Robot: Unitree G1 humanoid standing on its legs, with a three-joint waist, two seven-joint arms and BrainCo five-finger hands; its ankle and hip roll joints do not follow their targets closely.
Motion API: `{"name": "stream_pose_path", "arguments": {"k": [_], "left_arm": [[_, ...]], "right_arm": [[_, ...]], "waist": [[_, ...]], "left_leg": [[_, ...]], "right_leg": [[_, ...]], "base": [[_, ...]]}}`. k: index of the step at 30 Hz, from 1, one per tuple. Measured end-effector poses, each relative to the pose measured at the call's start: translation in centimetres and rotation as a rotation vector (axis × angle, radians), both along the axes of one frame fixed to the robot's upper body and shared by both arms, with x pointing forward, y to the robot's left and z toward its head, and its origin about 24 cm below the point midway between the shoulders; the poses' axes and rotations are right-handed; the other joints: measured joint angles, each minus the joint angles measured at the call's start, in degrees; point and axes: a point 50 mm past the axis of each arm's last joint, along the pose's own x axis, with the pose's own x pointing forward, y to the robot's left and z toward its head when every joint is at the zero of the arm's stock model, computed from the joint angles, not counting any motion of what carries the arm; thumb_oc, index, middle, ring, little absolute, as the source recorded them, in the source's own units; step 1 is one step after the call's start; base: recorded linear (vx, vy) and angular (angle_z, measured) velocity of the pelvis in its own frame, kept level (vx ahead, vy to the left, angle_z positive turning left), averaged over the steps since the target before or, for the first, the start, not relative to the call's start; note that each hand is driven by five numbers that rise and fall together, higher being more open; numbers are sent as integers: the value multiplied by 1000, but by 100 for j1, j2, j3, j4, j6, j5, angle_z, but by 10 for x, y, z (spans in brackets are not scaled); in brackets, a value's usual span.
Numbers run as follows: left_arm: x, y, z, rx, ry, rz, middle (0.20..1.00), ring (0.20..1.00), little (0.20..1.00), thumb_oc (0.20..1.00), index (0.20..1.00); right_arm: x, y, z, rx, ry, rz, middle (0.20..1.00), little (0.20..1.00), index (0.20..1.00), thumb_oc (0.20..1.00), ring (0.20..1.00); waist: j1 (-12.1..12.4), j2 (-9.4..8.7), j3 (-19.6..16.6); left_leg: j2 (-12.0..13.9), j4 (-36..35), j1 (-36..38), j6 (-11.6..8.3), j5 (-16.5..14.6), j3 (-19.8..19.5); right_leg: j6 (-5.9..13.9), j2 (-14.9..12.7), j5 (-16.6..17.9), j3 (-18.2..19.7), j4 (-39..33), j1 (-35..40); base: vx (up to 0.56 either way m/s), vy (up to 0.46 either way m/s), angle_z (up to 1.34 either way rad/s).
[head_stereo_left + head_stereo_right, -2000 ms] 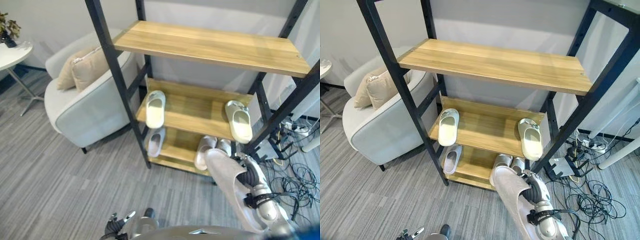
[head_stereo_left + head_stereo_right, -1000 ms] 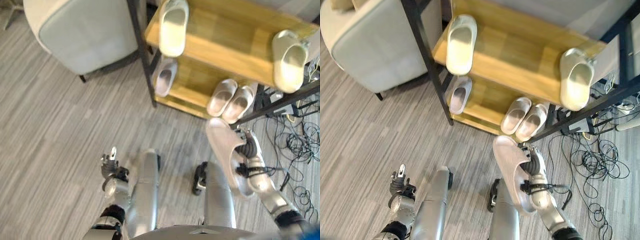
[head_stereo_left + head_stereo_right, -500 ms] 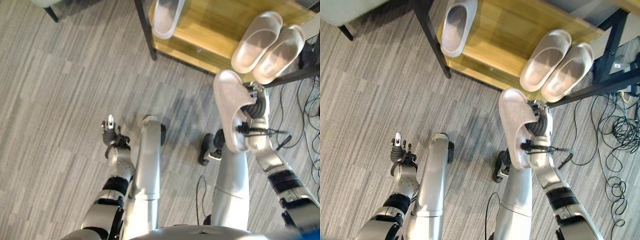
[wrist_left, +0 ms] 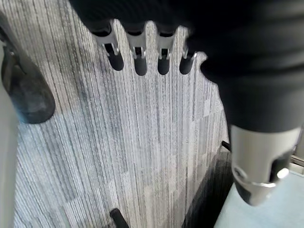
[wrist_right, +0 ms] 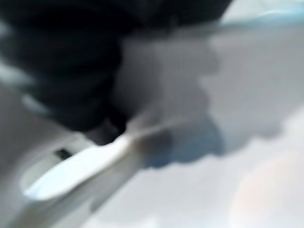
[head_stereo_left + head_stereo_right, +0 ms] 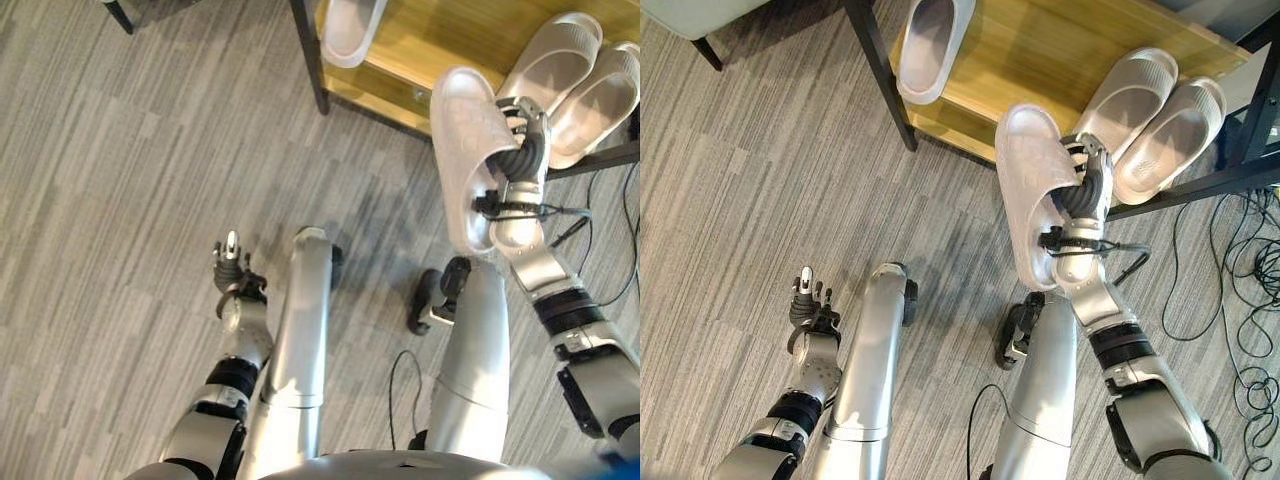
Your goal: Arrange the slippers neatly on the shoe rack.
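Right robot hand (image 6: 1080,195) clamped on pale slipper (image 6: 1025,190), held strap-up just before the shoe rack's bottom shelf (image 6: 1040,60). Likely light, soft foam; strap grip suits. Left robot hand (image 6: 810,305) open, low over floor.

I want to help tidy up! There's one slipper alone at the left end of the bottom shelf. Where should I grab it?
Probably by its heel end, coming from the front of the shoe rack. The lone slipper lies sole down with its heel toward the shelf's front edge, so that end is easiest to reach.
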Motion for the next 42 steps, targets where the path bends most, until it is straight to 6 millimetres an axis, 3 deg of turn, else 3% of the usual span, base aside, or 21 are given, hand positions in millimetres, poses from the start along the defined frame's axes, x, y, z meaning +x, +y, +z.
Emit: {"name": "stream_pose_path", "arguments": {"k": [5, 8, 18, 23, 25, 27, 32, 42], "left_arm": [[5, 1, 11, 16, -44, -14, 1000, 1000, 1000, 1000, 1000], [6, 0, 12, 45, -40, -42, 1000, 1000, 1000, 1000, 1000], [-3, -6, -1, 67, 9, -84, 1000, 1000, 1000, 1000, 1000], [-5, -9, -4, 75, 6, -112, 1000, 1000, 1000, 1000, 1000], [-7, -10, -7, 86, 12, -134, 1000, 1000, 1000, 1000, 1000], [-15, -9, -15, 100, 46, -154, 1000, 1000, 1000, 1000, 1000], [-39, 4, -34, 133, 128, -148, 1000, 1000, 1000, 1000, 1000], [-35, -11, -27, 220, 72, -297, 1000, 1000, 1000, 1000, 1000]], "right_arm": [[12, -6, 20, -18, -15, -48, 200, 200, 200, 200, 200], [15, -11, 19, -8, 8, -72, 200, 200, 200, 200, 200], [28, -12, 106, 32, -166, -113, 200, 200, 200, 200, 200], [33, -13, 115, 65, -153, -117, 200, 200, 200, 200, 200], [40, -27, 111, 130, -98, -166, 200, 200, 200, 200, 200], [45, -39, 110, 192, -48, -205, 200, 200, 200, 200, 200], [47, -38, 124, 249, -40, -170, 200, 200, 200, 200, 200], [50, -49, 125, 320, 12, -160, 200, 200, 200, 200, 200]], "waist": [[37, 11, 508], [69, 42, 551], [287, 112, 643], [378, 122, 654], [447, 127, 656], [494, 129, 657], [536, 137, 662], [686, 246, 699]], "left_leg": [[-2, 353, 17, 32, -133, 65], [-23, 408, -76, 22, -144, 75], [-35, 485, -78, 34, -195, 96], [-86, 482, -80, 36, -204, 127], [-102, 479, -73, 37, -204, 142], [-114, 463, -73, 36, -204, 142], [-143, 380, -66, 37, -203, 174], [-218, 102, -38, 55, -167, 152]], "right_leg": [[-23, 1, -138, 157, 376, -16], [-2, 3, -161, 183, 454, -112], [-34, -21, -248, 231, 595, -153], [-42, -101, -279, 254, 612, -148], [-39, -115, -281, 272, 611, -134], [-32, -120, -285, 274, 596, -126], [-37, -207, -317, 275, 557, -125], [-61, -309, -333, 163, 335, -71]], "base": [[50, 5, 0], [51, 19, 2], [29, 13, 2], [19, 11, 6], [4, 9, 2], [0, 0, 0], [6, 36, 6], [1, 5, 5]]}}
